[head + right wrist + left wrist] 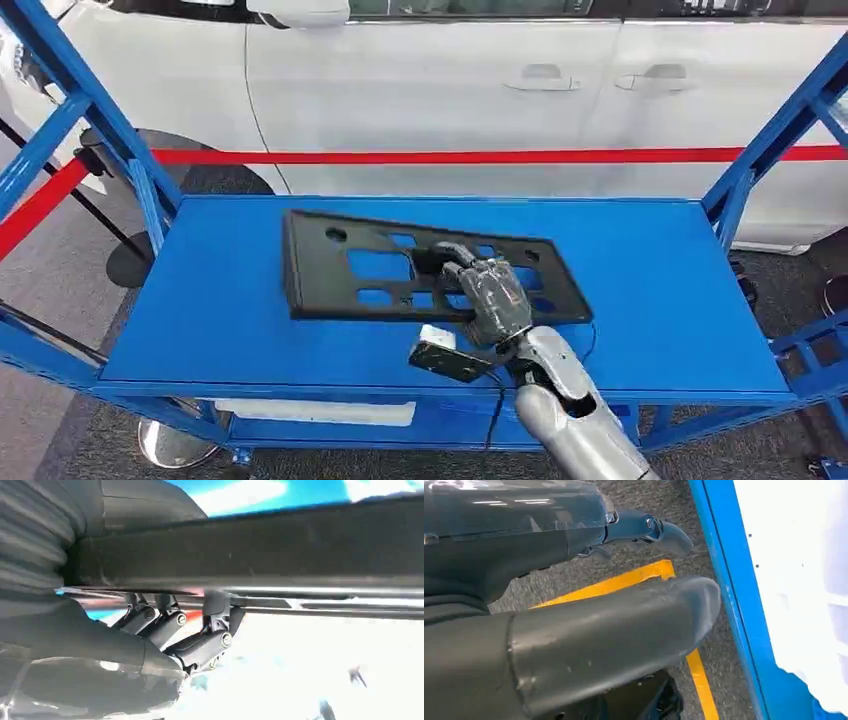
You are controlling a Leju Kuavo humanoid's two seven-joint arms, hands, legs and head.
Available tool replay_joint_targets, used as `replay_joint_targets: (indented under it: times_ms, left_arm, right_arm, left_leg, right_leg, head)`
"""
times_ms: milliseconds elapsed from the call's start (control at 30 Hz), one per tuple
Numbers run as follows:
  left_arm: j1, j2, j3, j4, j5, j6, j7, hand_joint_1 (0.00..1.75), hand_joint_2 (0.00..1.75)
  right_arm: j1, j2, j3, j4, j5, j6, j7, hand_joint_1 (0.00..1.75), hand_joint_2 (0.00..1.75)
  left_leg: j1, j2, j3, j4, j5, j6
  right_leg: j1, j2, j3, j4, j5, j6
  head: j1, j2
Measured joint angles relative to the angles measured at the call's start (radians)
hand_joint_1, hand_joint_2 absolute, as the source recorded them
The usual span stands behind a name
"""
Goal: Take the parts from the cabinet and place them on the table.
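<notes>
Right robot hand [492,295] grips black panel [360,265] lying on blue shelf [220,320].

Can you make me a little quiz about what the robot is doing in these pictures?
1. True or false: the black panel lies on the blue table.
2. Which hand grips the panel: A) left hand, B) right hand, C) a person's hand?
3. Fill in: behind the red barrier tape stands a white ____.

Key: 1 true. 2 B, its fingers curl around the panel's edge. 3 car.
</notes>
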Motion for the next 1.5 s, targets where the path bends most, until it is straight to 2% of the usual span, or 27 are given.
replay_joint_targets:
  times_ms: [67, 133, 167, 200, 233, 267, 333, 367, 500, 567, 633, 700, 767, 833, 867, 900, 1000, 1067, 1100, 1167, 1200, 1233, 1267, 1300, 1367, 1400, 1500]
  left_arm:
    - [0.006, -0.001, 0.008, 0.000, 0.002, 0.002, -0.005, 0.00, 0.00]
    - [0.009, -0.003, 0.010, 0.000, 0.002, 0.006, -0.006, 0.00, 0.00]
    - [0.012, -0.003, 0.014, 0.000, 0.002, 0.006, -0.006, 0.00, 0.00]
    - [0.014, -0.003, 0.016, 0.000, 0.002, 0.009, -0.007, 0.00, 0.00]
    - [0.018, -0.003, 0.019, 0.000, 0.002, 0.011, -0.007, 0.00, 0.00]
    - [0.020, -0.003, 0.021, 0.000, 0.002, 0.012, -0.008, 0.00, 0.00]
    - [0.019, -0.003, 0.029, 0.000, 0.002, 0.015, -0.009, 0.00, 0.00]
    - [0.019, -0.003, 0.032, 0.000, 0.003, 0.015, -0.010, 0.00, 0.00]
    - [0.025, -0.004, 0.043, 0.000, 0.011, 0.018, -0.032, 0.00, 0.00]
    - [0.024, -0.008, 0.052, 0.000, 0.014, 0.021, -0.032, 0.00, 0.00]
    - [0.024, -0.007, 0.059, 0.000, 0.019, 0.024, -0.032, 0.00, 0.00]
    - [0.024, -0.007, 0.067, 0.000, 0.025, 0.029, -0.030, 0.00, 0.00]
    - [0.024, -0.007, 0.076, 0.000, 0.030, 0.030, -0.027, 0.00, 0.00]
    - [0.024, -0.008, 0.082, 0.000, 0.031, 0.033, -0.026, 0.00, 0.00]
    - [0.024, -0.008, 0.083, 0.000, 0.028, 0.037, -0.025, 0.00, 0.00]
    - [0.023, -0.008, 0.083, -0.001, 0.020, 0.043, -0.024, 0.00, 0.00]
    - [0.024, -0.008, 0.083, -0.003, 0.006, 0.065, -0.017, 0.00, 0.00]
    - [0.023, -0.008, 0.085, -0.005, 0.011, 0.065, -0.015, 0.00, 0.00]
    - [0.023, -0.008, 0.085, -0.005, 0.011, 0.065, -0.011, 0.00, 0.00]
    - [0.024, -0.008, 0.085, -0.005, 0.009, 0.066, -0.004, 0.00, 0.00]
    - [0.024, -0.007, 0.086, -0.005, 0.007, 0.068, -0.001, 0.00, 0.00]
    - [0.025, -0.007, 0.087, -0.005, 0.007, 0.068, 0.000, 0.00, 0.00]
    - [0.025, -0.007, 0.088, -0.005, 0.005, 0.068, 0.000, 0.00, 0.00]
    - [0.025, -0.007, 0.088, -0.005, 0.005, 0.068, 0.000, 0.00, 0.00]
    - [0.024, -0.006, 0.089, -0.005, 0.008, 0.069, 0.001, 0.00, 0.00]
    - [0.022, -0.005, 0.090, -0.005, 0.011, 0.069, 0.004, 0.00, 0.00]
    - [0.025, -0.006, 0.102, -0.005, 0.018, 0.060, 0.011, 0.00, 0.00]
  right_arm:
    - [0.034, 0.016, -0.012, -0.113, -0.085, -0.007, -0.010, 1.75, 1.75]
    - [0.074, 0.021, -0.026, -0.183, -0.155, -0.029, -0.059, 1.75, 1.75]
    - [0.100, 0.020, -0.033, -0.224, -0.199, -0.044, -0.087, 1.75, 1.75]
    - [0.113, 0.019, -0.037, -0.259, -0.229, -0.055, -0.103, 1.75, 1.75]
    - [0.123, 0.016, -0.045, -0.308, -0.260, -0.066, -0.115, 1.75, 1.75]
    - [0.123, 0.012, -0.052, -0.335, -0.274, -0.070, -0.119, 1.75, 1.75]
    - [0.137, 0.002, -0.070, -0.395, -0.311, -0.080, -0.128, 1.75, 1.75]
    - [0.152, -0.003, -0.079, -0.423, -0.333, -0.082, -0.137, 1.75, 1.75]
    - [0.220, -0.029, -0.122, -0.541, -0.459, -0.080, -0.180, 1.75, 1.75]
    - [0.253, -0.037, -0.142, -0.575, -0.486, -0.079, -0.189, 1.75, 1.75]
    - [0.278, -0.043, -0.158, -0.597, -0.499, -0.078, -0.196, 1.75, 1.75]
    - [0.309, -0.047, -0.172, -0.607, -0.512, -0.073, -0.201, 1.75, 1.75]
    - [0.330, -0.050, -0.182, -0.612, -0.520, -0.070, -0.205, 1.75, 1.75]
    - [0.344, -0.051, -0.189, -0.622, -0.529, -0.062, -0.210, 1.75, 1.75]
    - [0.349, -0.051, -0.193, -0.627, -0.534, -0.057, -0.212, 1.75, 1.75]
    - [0.353, -0.051, -0.196, -0.628, -0.536, -0.053, -0.214, 1.75, 1.75]
    - [0.369, -0.051, -0.205, -0.633, -0.538, -0.045, -0.217, 1.75, 1.75]
    - [0.375, -0.051, -0.206, -0.639, -0.540, -0.040, -0.218, 1.75, 1.75]
    - [0.376, -0.051, -0.206, -0.641, -0.545, -0.034, -0.218, 1.75, 1.75]
    - [0.383, -0.051, -0.206, -0.643, -0.550, -0.030, -0.219, 1.75, 1.75]
    - [0.387, -0.051, -0.207, -0.643, -0.552, -0.028, -0.219, 1.75, 1.75]
    - [0.390, -0.050, -0.207, -0.643, -0.552, -0.026, -0.219, 1.75, 1.75]
    - [0.392, -0.051, -0.207, -0.643, -0.552, -0.026, -0.219, 1.75, 1.75]
    - [0.392, -0.051, -0.207, -0.643, -0.552, -0.026, -0.219, 1.75, 1.75]
    - [0.394, -0.050, -0.208, -0.643, -0.557, -0.026, -0.219, 1.75, 1.75]
    - [0.399, -0.050, -0.209, -0.643, -0.563, -0.026, -0.219, 1.75, 1.75]
    - [0.419, -0.048, -0.210, -0.644, -0.582, -0.007, -0.227, 1.75, 1.75]
  left_leg:
    - [0.002, 0.000, -0.020, 0.057, -0.046, -0.006]
    - [0.002, 0.000, -0.094, 0.214, -0.126, -0.010]
    - [0.002, 0.000, -0.130, 0.290, -0.153, -0.011]
    - [0.002, 0.000, -0.144, 0.316, -0.154, -0.012]
    - [0.002, 0.000, -0.138, 0.303, -0.131, -0.010]
    - [0.002, 0.000, -0.114, 0.250, -0.096, -0.007]
    - [0.002, 0.000, -0.025, 0.072, -0.005, 0.001]
    - [0.001, -0.001, -0.004, 0.034, -0.019, 0.004]
    - [-0.007, -0.004, -0.009, 0.019, -0.015, 0.021]
    - [0.000, -0.004, -0.002, 0.006, -0.007, 0.036]
    - [-0.001, -0.002, -0.004, 0.005, -0.008, 0.045]
    - [-0.001, -0.002, -0.004, 0.005, -0.008, 0.046]
    - [-0.001, -0.003, -0.001, 0.006, -0.009, 0.046]
    - [-0.001, -0.005, 0.006, 0.006, -0.013, 0.040]
    - [-0.001, -0.006, 0.008, 0.006, -0.016, 0.035]
    - [-0.008, -0.006, 0.005, 0.010, -0.019, 0.027]
    - [-0.006, -0.007, 0.009, 0.003, -0.016, 0.008]
    - [-0.002, -0.005, 0.005, 0.022, -0.034, -0.003]
    - [-0.003, -0.005, -0.013, 0.067, -0.067, -0.004]
    - [-0.003, -0.005, -0.085, 0.225, -0.146, -0.007]
    - [-0.003, -0.005, -0.118, 0.295, -0.172, -0.008]
    - [-0.003, -0.005, -0.134, 0.327, -0.172, -0.008]
    - [-0.003, -0.005, -0.124, 0.304, -0.147, -0.006]
    - [-0.003, -0.005, -0.093, 0.241, -0.106, -0.002]
    - [-0.007, -0.005, 0.000, 0.052, -0.019, 0.015]
    - [-0.014, -0.005, 0.014, 0.024, -0.029, 0.020]
    - [-0.019, -0.007, 0.008, 0.017, -0.020, 0.026]
  right_leg:
    - [-0.006, -0.005, 0.010, -0.008, 0.001, -0.014]
    - [-0.003, -0.010, 0.009, -0.007, -0.002, -0.019]
    - [-0.001, -0.012, 0.007, -0.006, -0.003, -0.021]
    - [0.001, -0.013, 0.006, -0.004, -0.003, -0.021]
    - [0.001, -0.011, 0.006, -0.002, -0.005, -0.022]
    - [0.001, -0.008, 0.007, 0.001, -0.007, -0.021]
    - [0.000, -0.004, 0.012, 0.009, -0.016, -0.014]
    - [0.002, -0.005, 0.010, 0.012, -0.021, -0.009]
    - [0.005, -0.005, 0.004, 0.012, -0.017, 0.011]
    - [0.001, -0.004, -0.005, 0.038, -0.042, 0.024]
    - [-0.002, -0.004, -0.076, 0.183, -0.122, 0.030]
    - [-0.005, -0.005, -0.144, 0.312, -0.161, 0.035]
    - [-0.010, -0.005, -0.136, 0.281, -0.118, 0.036]
    - [-0.013, -0.006, -0.050, 0.104, -0.020, 0.033]
    - [-0.014, -0.006, -0.014, 0.027, -0.001, 0.030]
    - [-0.005, -0.005, -0.008, 0.015, -0.011, 0.027]
    - [-0.002, 0.000, -0.013, 0.018, -0.010, 0.013]
    - [-0.011, -0.003, -0.006, 0.006, -0.003, -0.002]
    - [-0.011, -0.004, -0.004, 0.005, -0.004, -0.011]
    - [-0.007, -0.006, -0.005, 0.007, -0.006, -0.016]
    - [-0.005, -0.006, -0.006, 0.009, -0.007, -0.017]
    - [-0.003, -0.006, -0.006, 0.011, -0.008, -0.018]
    - [-0.001, -0.005, -0.006, 0.012, -0.009, -0.020]
    - [0.000, -0.004, -0.004, 0.013, -0.010, -0.020]
    - [0.003, -0.002, 0.001, 0.015, -0.013, -0.017]
    - [0.009, -0.003, -0.001, 0.019, -0.013, -0.012]
    - [0.002, -0.004, -0.008, 0.017, -0.004, 0.003]
  head:
    - [-0.006, 0.000]
    - [-0.009, 0.000]
    - [-0.008, 0.000]
    - [-0.009, 0.000]
    - [-0.009, 0.000]
    - [-0.010, 0.000]
    - [-0.010, 0.000]
    - [-0.009, 0.000]
    - [-0.008, 0.000]
    - [-0.007, 0.000]
    - [-0.006, 0.000]
    - [-0.006, 0.000]
    - [-0.006, 0.000]
    - [-0.006, 0.000]
    - [-0.006, 0.000]
    - [-0.006, 0.000]
    - [-0.007, 0.000]
    - [-0.008, 0.000]
    - [-0.011, 0.000]
    - [-0.011, 0.000]
    - [-0.011, 0.000]
    - [-0.011, 0.000]
    - [-0.011, 0.000]
    - [-0.012, 0.000]
    - [-0.011, 0.000]
    - [-0.010, 0.000]
    - [-0.011, 0.000]
